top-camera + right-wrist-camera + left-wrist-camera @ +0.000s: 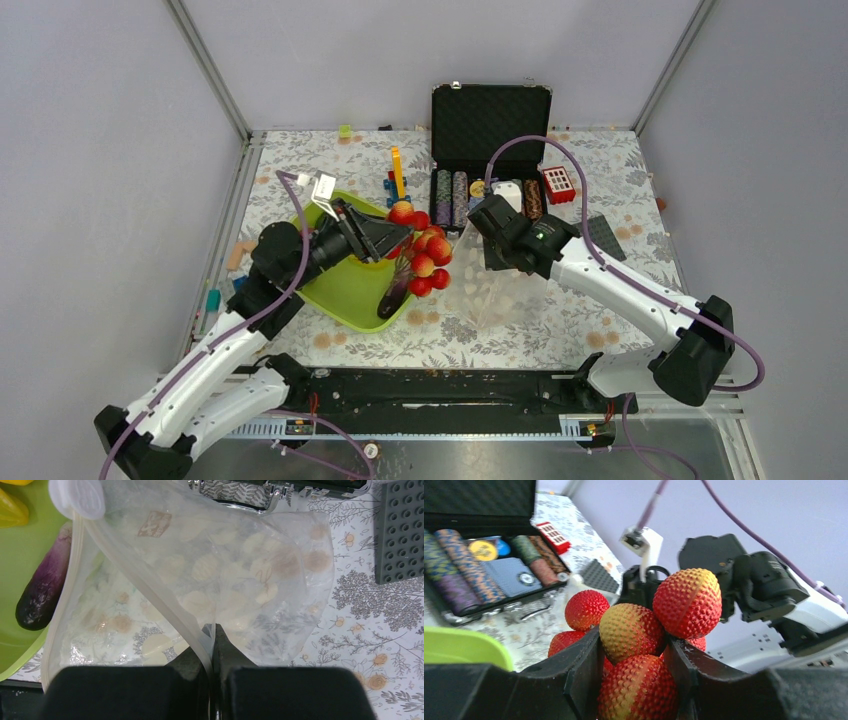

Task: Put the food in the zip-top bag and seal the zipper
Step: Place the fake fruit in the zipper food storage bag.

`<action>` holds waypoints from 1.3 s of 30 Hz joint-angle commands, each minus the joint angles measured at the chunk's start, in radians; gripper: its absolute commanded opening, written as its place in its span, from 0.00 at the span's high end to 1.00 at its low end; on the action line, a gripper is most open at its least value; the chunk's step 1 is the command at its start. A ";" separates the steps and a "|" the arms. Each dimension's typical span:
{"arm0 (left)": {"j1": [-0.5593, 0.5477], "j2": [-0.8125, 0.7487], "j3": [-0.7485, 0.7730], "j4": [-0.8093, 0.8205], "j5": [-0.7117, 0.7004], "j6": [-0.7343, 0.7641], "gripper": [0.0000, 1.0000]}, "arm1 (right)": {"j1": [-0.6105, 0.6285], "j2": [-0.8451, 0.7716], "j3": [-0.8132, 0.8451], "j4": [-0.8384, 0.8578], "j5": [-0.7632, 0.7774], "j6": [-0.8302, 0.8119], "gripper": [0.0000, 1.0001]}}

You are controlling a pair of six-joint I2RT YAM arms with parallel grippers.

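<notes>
A bunch of bumpy red-and-yellow berries (631,630), part of the food, is wedged between the fingers of my left gripper (634,652), which is shut on it. From above, the bunch (430,258) hangs at the right edge of the lime-green tray (340,295), beside the zip-top bag (492,290). My right gripper (211,630) is shut on the bag's white zipper rim and holds its mouth up; the clear dotted bag (235,570) sags open below. A purple eggplant (44,592) and a yellow piece (10,507) lie in the tray (20,555).
An open black case (490,120) with rows of poker chips (452,195) stands behind the bag. A grey studded plate (400,530) lies to the right. A red block (557,183) and orange and blue pieces (397,175) sit at the back.
</notes>
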 commanded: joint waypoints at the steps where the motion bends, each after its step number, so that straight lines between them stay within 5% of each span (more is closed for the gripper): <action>1: -0.061 0.093 0.057 0.174 0.075 -0.031 1.00 | -0.009 0.009 0.051 -0.007 -0.025 0.051 1.00; 9: -0.115 0.207 0.071 0.125 0.072 0.004 1.00 | -0.009 -0.023 0.047 0.015 -0.059 0.085 1.00; 22: -0.186 0.276 0.149 -0.253 -0.290 0.108 1.00 | -0.008 -0.059 0.036 0.039 -0.167 0.116 1.00; 39: -0.288 0.479 0.329 -0.380 -0.004 0.345 1.00 | -0.008 -0.099 -0.014 0.137 -0.226 0.132 1.00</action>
